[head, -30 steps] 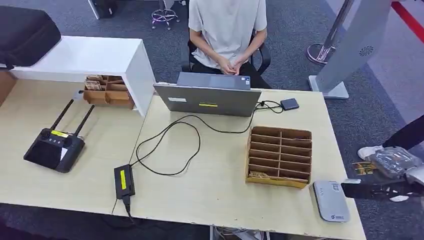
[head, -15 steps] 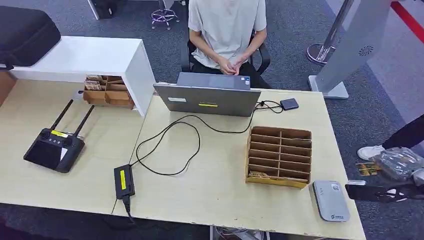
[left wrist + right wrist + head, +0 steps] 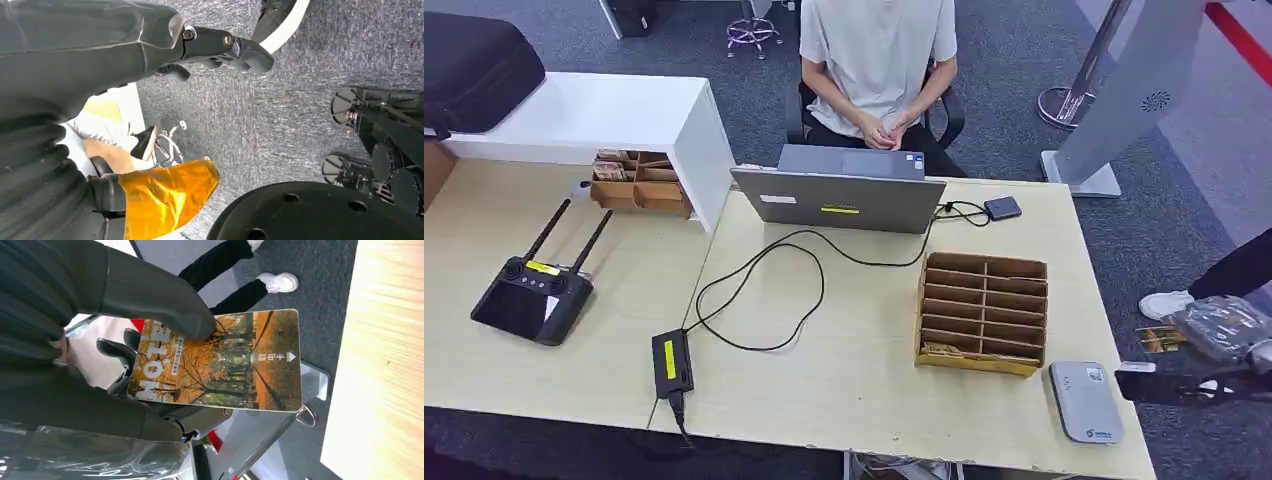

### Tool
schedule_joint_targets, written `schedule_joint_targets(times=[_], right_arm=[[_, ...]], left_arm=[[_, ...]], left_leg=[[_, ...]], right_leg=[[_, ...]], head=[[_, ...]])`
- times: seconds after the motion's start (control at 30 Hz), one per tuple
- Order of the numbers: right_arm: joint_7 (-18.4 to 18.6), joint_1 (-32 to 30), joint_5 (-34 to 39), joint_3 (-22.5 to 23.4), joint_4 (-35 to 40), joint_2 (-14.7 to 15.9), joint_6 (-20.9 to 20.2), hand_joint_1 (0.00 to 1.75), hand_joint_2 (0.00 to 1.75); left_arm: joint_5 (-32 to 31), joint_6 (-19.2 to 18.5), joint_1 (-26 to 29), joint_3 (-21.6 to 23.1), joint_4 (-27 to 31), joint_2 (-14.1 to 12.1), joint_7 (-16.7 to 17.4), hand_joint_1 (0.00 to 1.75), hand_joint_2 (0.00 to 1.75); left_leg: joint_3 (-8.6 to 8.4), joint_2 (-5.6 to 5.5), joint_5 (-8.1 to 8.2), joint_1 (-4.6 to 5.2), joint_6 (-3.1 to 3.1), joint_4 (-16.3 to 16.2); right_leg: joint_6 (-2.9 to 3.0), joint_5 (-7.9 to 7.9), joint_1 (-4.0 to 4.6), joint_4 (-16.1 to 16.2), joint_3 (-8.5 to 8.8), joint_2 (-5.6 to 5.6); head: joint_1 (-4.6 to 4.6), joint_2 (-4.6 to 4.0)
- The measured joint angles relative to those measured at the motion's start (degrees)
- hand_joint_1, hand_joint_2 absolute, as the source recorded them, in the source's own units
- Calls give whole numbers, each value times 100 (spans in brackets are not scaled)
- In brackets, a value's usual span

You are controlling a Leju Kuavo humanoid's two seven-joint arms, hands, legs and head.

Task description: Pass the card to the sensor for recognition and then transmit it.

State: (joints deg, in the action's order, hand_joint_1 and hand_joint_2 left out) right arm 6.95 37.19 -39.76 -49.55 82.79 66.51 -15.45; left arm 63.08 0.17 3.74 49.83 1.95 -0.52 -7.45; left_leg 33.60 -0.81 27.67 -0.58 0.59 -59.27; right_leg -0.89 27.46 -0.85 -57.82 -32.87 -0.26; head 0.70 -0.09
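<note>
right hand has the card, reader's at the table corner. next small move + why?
Probably carry the card inward, toward the table, until it sits over the grey card reader. The right hand grips the card by one end beyond the table edge, beside the reader rather than above it. The card's free end points toward the table, so a short sideways move should do.

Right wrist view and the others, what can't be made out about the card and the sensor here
- Card, right wrist view: one corner is covered by the right robot hand; the small print is too blurred to read.
- Card, head view: seen as a small sliver beside the hand at the picture's edge.
- Sensor, head view: its markings are too small to read.
- Person, head view: cut off by the top edge.
</note>
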Motion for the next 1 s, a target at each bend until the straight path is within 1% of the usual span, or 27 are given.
schedule_joint_targets(times=[0.13,0.2,0.3,0.4,0.57,0.6,0.63,0.67,0.73,0.77,0.83,0.93,1.0], right_arm=[[0,-12,0,0,15,2,0,173,175],[-89,-29,30,15,33,11,-46,173,175],[-301,-73,231,76,235,103,-310,173,175],[-402,-113,437,131,536,214,-560,173,175],[-341,-316,507,136,818,319,-597,173,175],[-337,-330,628,133,853,359,-660,173,175],[-304,-330,713,131,934,442,-638,173,175],[-284,-325,701,103,975,470,-504,173,175],[-286,-431,542,-5,852,426,-242,173,175],[-301,-520,479,-52,800,413,-210,173,175],[-360,-621,433,-111,763,400,-223,173,175],[-393,-646,450,-146,763,385,-413,173,175],[-393,-695,466,-149,763,363,-450,173,175]], left_arm=[[0,0,0,0,0,0,0,0,175],[7,0,0,0,0,0,0,0,175],[37,0,1,-9,0,0,0,0,175],[55,0,-2,-42,0,2,0,0,175],[70,0,-4,-92,0,28,11,0,175],[85,0,-26,-101,0,24,112,0,175],[92,0,-59,-112,7,20,184,0,175],[85,0,-66,-122,7,24,166,0,175],[68,0,-82,-125,2,24,109,0,175],[66,0,-84,-125,2,31,107,0,175],[66,0,-73,-127,2,35,105,0,175],[66,0,-81,-129,2,33,105,0,175],[68,0,-82,-131,2,33,105,0,175]], left_leg=[[0,0,0,0,0,0],[0,0,0,0,0,0],[1,-1,0,0,0,0],[-1,1,0,0,0,0],[-2,0,0,0,0,-1],[-1,-1,0,2,0,-1],[7,-3,-1,2,-1,2],[4,-1,0,5,-1,6],[-5,0,8,-6,-1,2],[-7,-4,7,-3,-3,2],[0,-6,3,3,-9,2],[-3,-2,3,6,-8,2],[-3,-3,4,6,-8,2]], right_leg=[[0,0,0,0,0,0],[0,0,0,0,0,0],[0,0,0,0,0,-1],[0,0,0,0,-1,1],[-1,1,0,0,-1,0],[-1,1,-2,0,0,0],[-1,1,-10,-3,-5,-5],[-1,1,-9,-2,-5,-2],[-1,1,6,2,15,-1],[-2,2,-1,1,13,-7],[-2,2,-10,-1,7,-10],[-2,2,-7,-1,6,-7],[-2,2,-6,-1,6,-7]], head=[[0,0],[0,0],[-2,0],[0,0],[0,0],[-2,0],[-4,0],[9,0],[9,0],[13,0],[15,0],[15,0],[13,0]])
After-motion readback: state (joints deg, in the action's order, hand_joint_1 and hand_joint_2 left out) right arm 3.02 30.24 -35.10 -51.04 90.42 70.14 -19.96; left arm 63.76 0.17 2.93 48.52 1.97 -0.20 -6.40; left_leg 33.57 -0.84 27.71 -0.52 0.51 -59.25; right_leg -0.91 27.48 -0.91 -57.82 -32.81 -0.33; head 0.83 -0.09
